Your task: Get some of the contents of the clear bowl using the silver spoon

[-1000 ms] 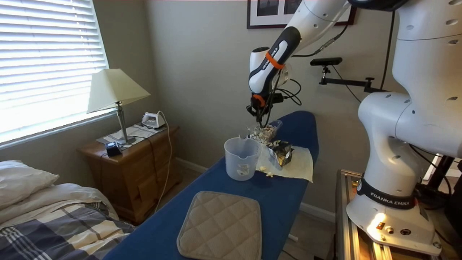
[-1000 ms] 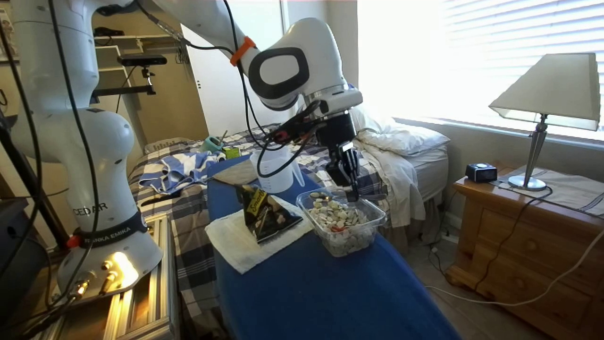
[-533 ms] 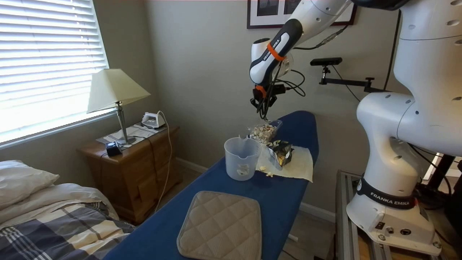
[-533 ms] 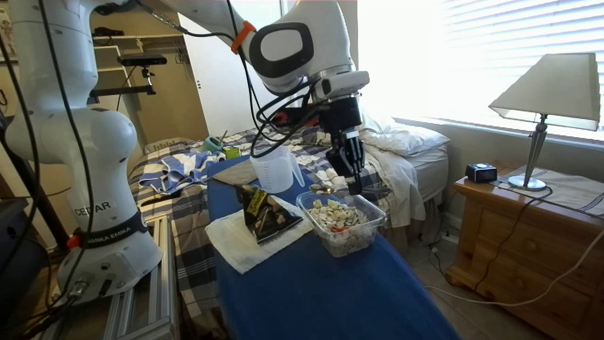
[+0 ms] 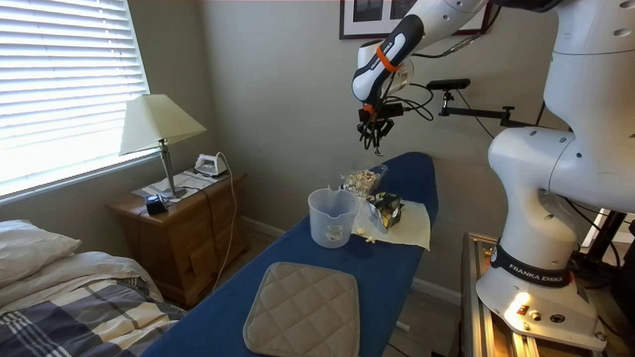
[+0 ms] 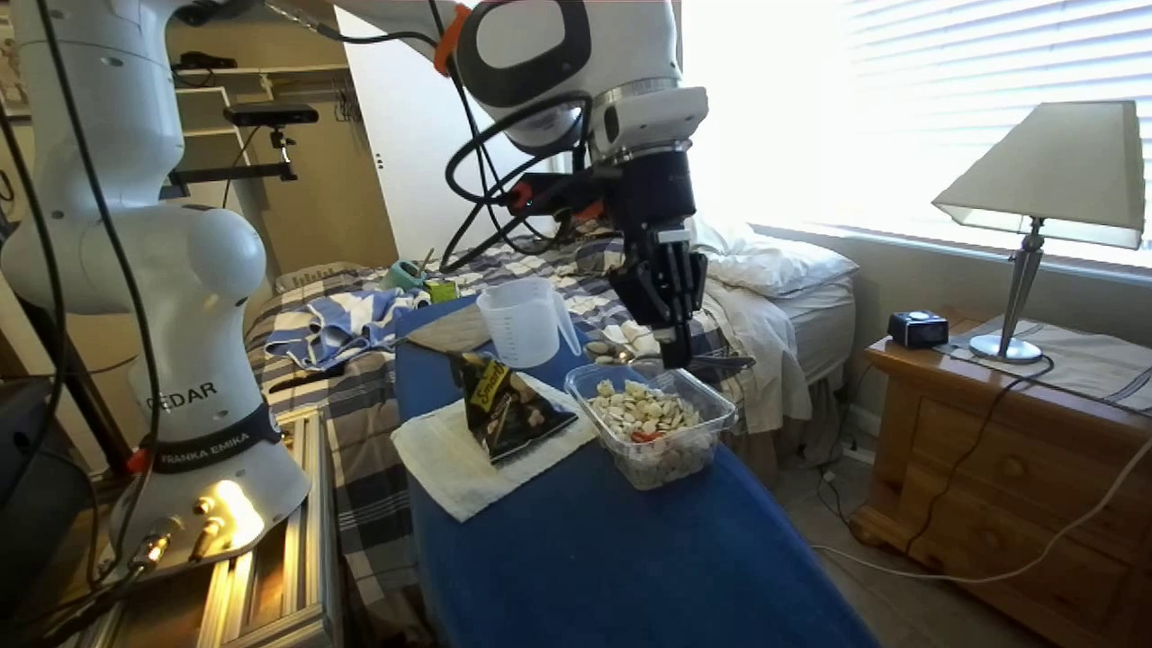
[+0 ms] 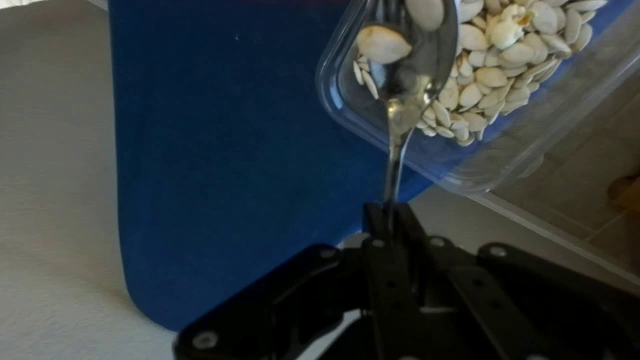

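Wrist view: seeds (image 7: pixel 383 44) on spoon (image 7: pixel 406 107)

- Home bedroom, seen in an exterior view
- Near left: bed (image 5: pixel 96 264) with pillow (image 5: pixel 32 248), plaid cover (image 5: pixel 94 320)
- Left: window blinds (image 5: pixel 64 94)
- Far left: wooden nightstand (image 5: pixel 193 253) bearing lamp (image 5: pixel 156 124) and iron (image 5: pixel 209 166)
- Far wall (image 5: pixel 278 99): framed picture (image 5: pixel 368 22)

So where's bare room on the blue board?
Bare: the board's rounded end past clear bowl and white cloth; a narrow strip between cup and quilted pad. Crowded: around bowl, snack bag and cup, silver spoon hovering nearby.
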Tool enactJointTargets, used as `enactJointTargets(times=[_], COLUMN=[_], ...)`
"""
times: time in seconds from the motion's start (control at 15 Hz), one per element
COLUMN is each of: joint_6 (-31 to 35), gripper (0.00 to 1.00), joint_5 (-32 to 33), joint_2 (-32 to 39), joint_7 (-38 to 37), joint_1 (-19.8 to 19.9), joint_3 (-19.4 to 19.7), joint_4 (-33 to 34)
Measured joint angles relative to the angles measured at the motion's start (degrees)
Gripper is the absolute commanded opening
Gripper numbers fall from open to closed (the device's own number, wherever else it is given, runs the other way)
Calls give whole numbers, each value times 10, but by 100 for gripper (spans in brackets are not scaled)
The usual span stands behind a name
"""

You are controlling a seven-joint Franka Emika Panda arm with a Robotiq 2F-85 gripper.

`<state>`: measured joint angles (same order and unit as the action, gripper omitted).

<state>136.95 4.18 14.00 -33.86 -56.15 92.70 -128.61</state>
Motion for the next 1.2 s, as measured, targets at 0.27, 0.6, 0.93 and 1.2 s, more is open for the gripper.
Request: enactJointTargets(times=[0.27, 0.6, 0.93, 1.2], joint_6=[-15, -24, -17, -11], gripper=[2, 2, 2, 2], joint_5=[-1, -2, -1, 18], joint_2=[0, 0, 0, -1], joint_7=[10, 35, 57, 57], joint_1=[-33, -59, -53, -24], joint_3=[60, 124, 153, 144], joint_4=[-1, -2, -11, -31])
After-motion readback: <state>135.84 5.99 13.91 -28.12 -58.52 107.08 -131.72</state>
